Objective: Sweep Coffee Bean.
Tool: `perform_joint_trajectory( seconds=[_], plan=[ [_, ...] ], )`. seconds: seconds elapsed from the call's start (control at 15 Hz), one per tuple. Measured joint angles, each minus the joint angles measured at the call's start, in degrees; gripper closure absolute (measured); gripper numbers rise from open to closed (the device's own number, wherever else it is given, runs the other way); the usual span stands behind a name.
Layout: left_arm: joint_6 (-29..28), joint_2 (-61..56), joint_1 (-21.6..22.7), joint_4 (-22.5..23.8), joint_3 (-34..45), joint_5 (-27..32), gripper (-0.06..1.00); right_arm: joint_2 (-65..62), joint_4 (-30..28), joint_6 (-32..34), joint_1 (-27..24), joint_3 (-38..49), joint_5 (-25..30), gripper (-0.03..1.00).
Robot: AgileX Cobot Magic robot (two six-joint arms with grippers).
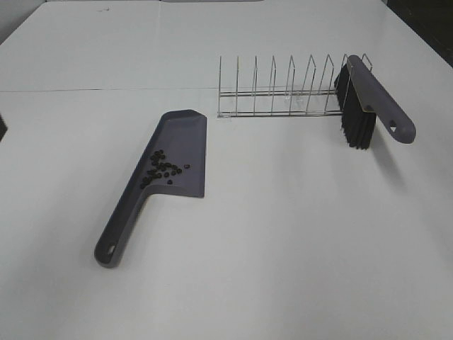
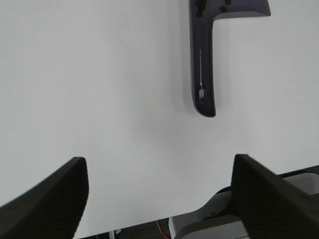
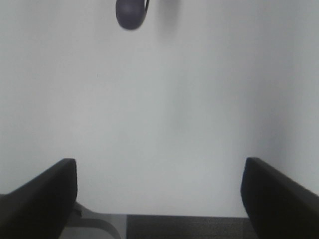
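many coffee beans [image 1: 161, 168], cluster lengthwise along dustpan [image 1: 185, 142]

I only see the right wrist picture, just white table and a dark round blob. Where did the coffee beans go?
Observer: The coffee beans are lying on the dustpan.
Operator: Where's the brush?
Observer: The brush leans on one end of a wire rack, bristles down.
Operator: Is the other hand holding the dustpan?
Observer: No. The left gripper is open, apart from the dustpan handle.
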Motion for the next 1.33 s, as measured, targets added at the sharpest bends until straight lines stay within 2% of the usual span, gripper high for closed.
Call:
perform_joint_trajectory(
  seconds=[0.27, 0.4, 0.6, 0.67, 0.87, 1.0, 1.2, 1.33],
  plan=[
    [0.00, -16.96, 0.00, -0.06, 11.17, 0.11, 0.23, -16.62, 0.57, 0.00, 0.00, 14.44, -0.06, 0.21],
    [0.17, -23.03, 0.00, -0.06, 14.32, 0.17, 0.23, -26.01, 0.92, 0.00, 0.00, 20.74, -1.15, 0.21],
    [6.59, -36.78, 0.00, 0.06, 20.34, 0.29, 0.23, -38.73, 0.97, 0.00, 0.00, 27.44, -1.38, 0.21],
    [9.45, -45.61, 0.00, 0.06, 23.95, 0.29, 0.23, -48.70, 0.97, -0.11, 0.00, 30.25, 0.23, 0.21],
    [10.37, -55.58, 0.00, 0.06, 27.10, 0.34, 0.23, -62.34, 2.29, -3.38, 0.00, 30.42, 0.23, 0.21],
    [13.01, -60.10, 0.00, -0.06, 28.99, 0.34, 0.23, -68.41, 5.21, -6.53, 0.00, 30.48, 0.23, 0.21],
    [16.50, -62.91, 0.00, -2.29, 32.31, 0.00, 0.23, -71.28, 7.56, -8.65, 0.00, 30.54, 0.11, 0.21],
    [20.17, -63.31, 0.00, -4.30, 33.17, -4.64, 0.23, -71.28, 7.45, -8.65, 0.00, 31.05, -2.52, 0.21]
  ],
)
